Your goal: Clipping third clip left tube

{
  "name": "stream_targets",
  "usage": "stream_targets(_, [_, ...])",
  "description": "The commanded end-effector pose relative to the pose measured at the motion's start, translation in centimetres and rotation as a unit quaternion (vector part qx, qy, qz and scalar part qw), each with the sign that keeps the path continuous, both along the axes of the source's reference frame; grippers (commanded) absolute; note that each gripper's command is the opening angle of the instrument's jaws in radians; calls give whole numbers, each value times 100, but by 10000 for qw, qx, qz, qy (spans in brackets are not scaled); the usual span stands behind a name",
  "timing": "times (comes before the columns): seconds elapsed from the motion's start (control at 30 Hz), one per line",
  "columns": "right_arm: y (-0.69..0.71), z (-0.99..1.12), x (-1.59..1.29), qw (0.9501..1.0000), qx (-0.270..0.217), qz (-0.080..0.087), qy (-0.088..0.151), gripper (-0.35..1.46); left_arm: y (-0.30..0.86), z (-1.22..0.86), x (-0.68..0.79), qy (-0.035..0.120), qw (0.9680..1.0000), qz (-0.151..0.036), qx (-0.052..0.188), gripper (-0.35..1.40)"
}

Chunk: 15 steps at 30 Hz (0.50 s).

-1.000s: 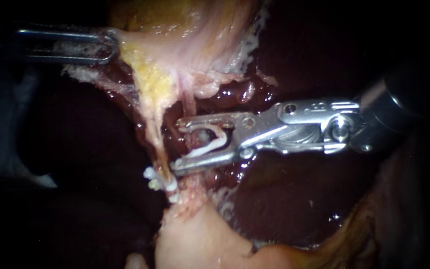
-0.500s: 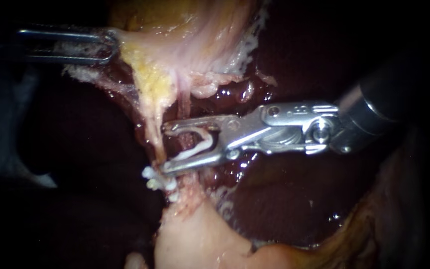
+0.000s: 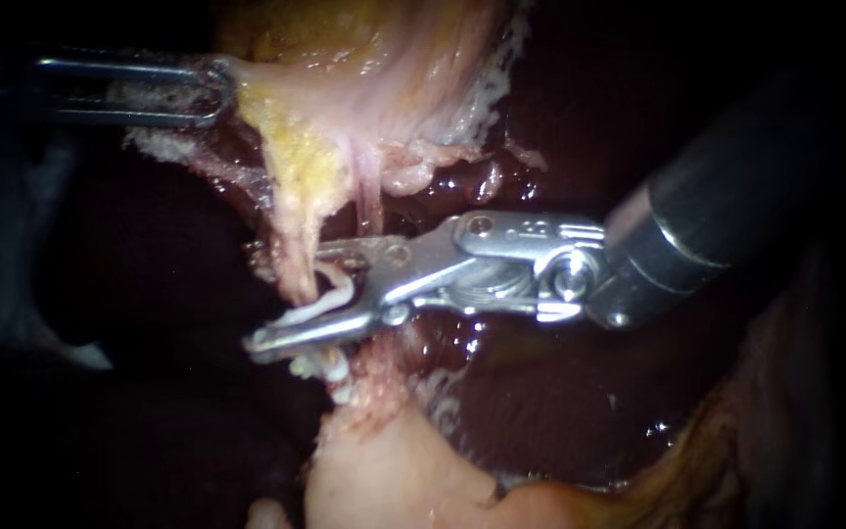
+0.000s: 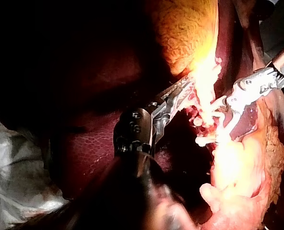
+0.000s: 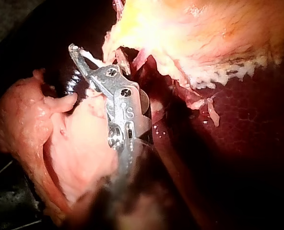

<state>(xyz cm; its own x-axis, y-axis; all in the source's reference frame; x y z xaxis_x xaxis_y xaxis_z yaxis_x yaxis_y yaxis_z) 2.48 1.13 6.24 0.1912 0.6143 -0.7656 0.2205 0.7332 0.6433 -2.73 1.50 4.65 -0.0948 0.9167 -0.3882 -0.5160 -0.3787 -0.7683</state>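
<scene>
My right instrument has its jaws wide around the left tube, carrying the third clip unclosed between them, just beside the white clips already on that tube; my left instrument grips the gallbladder, holding it taut. What remains, I judge, is squeezing the clip shut and letting go.

The right instrument's end effector is covering parts of the left tube and applied clips, and tissue is hiding some of its gripped clip. The left instrument, clamping the gallbladder, is fading into darkness.
</scene>
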Motion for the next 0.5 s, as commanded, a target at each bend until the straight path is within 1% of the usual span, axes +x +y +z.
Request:
stream_targets(0.03, [0, 0, 2, 10000, 26, 11, -22, 49, 0, 0, 0, -1, 10000, 1, 0, -35])
stream_targets(0.17, [1, -4, 8, 9999, 48, 81, 41, 49, 0, 0, 0, -1, 10000, 2, 0, -35])
stream_targets(0.27, [3, -15, 9, 9999, 83, 113, 100, 49, 0, 0, 0, -2, 10000, 3, 0, -35])
stream_targets(0.5, [19, -62, 9, 9990, 244, 226, 285, 49, 0, 0, 0, -2, 10000, 3, 0, -35])
